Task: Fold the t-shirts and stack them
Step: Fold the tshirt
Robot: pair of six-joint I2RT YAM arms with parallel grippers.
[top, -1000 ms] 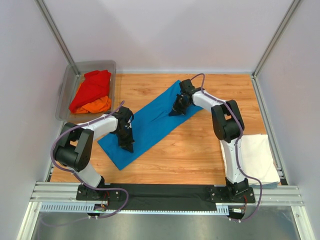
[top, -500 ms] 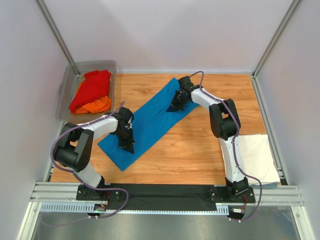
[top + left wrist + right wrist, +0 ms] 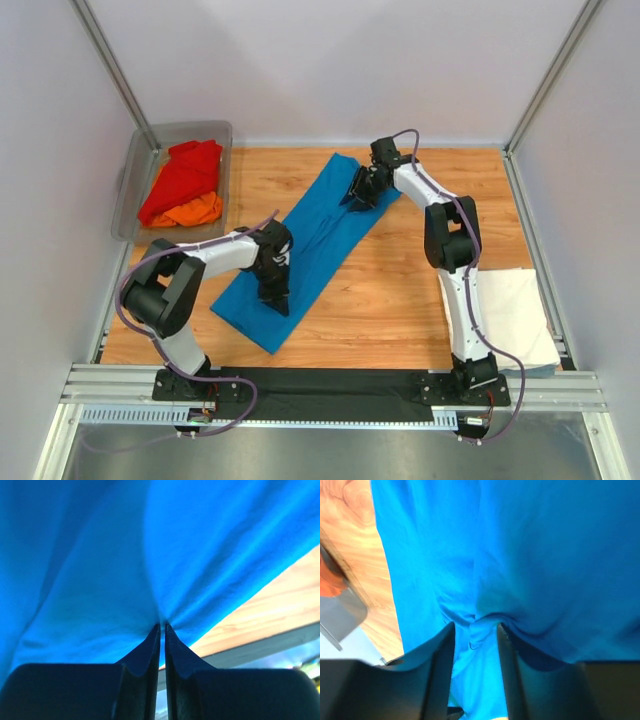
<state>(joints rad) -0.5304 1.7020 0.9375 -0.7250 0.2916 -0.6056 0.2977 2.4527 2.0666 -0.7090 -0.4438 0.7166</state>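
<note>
Across the table point(image 3: 400, 300), the blue shirt point(image 3: 318, 232) lies as a long diagonal strip. The left gripper point(image 3: 162, 626) is pinched tight on its near part, and the right gripper point(image 3: 475, 630) is letting go of a bunched fold at its far end.

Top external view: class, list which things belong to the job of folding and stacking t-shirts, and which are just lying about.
Belong to the job:
blue t-shirt, pinched by the left gripper
red t-shirt
orange t-shirt
white t-shirt, flat at the right edge

Just lying about:
plastic tub, holding the red and orange ones
wooden table
</note>
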